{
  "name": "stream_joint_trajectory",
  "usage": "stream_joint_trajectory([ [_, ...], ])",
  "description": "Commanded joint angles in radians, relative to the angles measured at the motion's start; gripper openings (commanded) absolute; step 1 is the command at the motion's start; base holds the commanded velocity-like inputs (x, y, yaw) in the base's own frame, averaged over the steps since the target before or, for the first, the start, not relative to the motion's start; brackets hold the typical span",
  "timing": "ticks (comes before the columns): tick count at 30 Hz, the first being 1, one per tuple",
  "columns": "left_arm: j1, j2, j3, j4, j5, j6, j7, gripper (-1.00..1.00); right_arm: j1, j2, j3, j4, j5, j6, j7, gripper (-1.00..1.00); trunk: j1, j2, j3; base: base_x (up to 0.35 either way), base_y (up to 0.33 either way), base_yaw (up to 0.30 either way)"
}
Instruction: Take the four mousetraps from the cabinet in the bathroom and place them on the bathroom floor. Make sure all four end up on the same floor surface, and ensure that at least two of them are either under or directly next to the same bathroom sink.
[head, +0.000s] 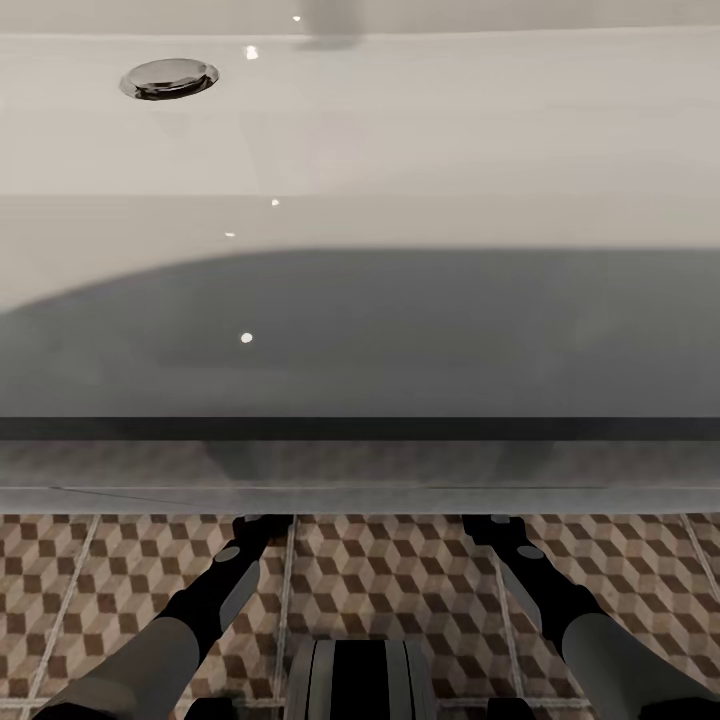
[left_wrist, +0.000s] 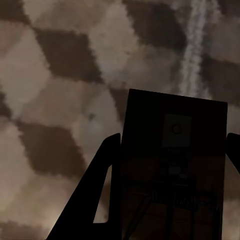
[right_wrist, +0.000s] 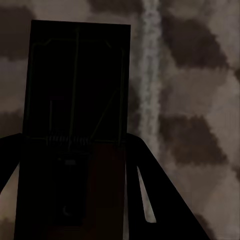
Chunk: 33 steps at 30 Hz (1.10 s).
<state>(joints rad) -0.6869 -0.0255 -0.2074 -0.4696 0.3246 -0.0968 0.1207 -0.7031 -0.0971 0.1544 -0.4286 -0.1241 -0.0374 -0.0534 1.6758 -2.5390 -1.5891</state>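
mousetrap (left_wrist: 172, 170) between left jaws

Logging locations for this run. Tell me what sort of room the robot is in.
Most likely a bathroom. A wide white basin with a chrome drain fills the upper head view, and the floor below it is tiled in a brown and beige cube pattern. Each claw holds a mousetrap low over those tiles.

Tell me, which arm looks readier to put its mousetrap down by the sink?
Neither clearly: the left gripper and right gripper each hold a mousetrap over the floor, both reaching under the sink.
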Motion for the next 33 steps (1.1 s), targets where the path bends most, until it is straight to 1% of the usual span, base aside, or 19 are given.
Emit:
stream_joint_trajectory([
  [1, -0.001, 0.001, -0.009, 0.001, 0.007, -0.004, 0.011, -1.0, -0.001, -0.001, 0.008, 0.001, -0.014, -0.004, -0.003, -1.0, 0.0, 0.0, 0.0, 0.0, 0.0, 0.0],
  [7, 0.0, -0.001, -0.009, 0.015, 0.007, -0.006, 0.011, -1.0, -0.001, -0.001, 0.008, 0.001, -0.014, -0.004, -0.003, -1.0, 0.0, 0.0, 0.0, 0.0, 0.0, 0.0],
  [26, 0.0, -0.004, -0.009, 0.017, 0.007, -0.008, 0.011, -1.0, -0.001, -0.001, 0.008, 0.001, -0.016, -0.003, -0.003, -1.0, 0.0, 0.0, 0.0, 0.0, 0.0, 0.0],
  [33, -0.001, 0.001, -0.009, 0.017, 0.008, -0.008, 0.011, -1.0, -0.001, -0.001, 0.008, 0.002, -0.016, -0.003, -0.003, -1.0, 0.0, 0.0, 0.0, 0.0, 0.0, 0.0],
])
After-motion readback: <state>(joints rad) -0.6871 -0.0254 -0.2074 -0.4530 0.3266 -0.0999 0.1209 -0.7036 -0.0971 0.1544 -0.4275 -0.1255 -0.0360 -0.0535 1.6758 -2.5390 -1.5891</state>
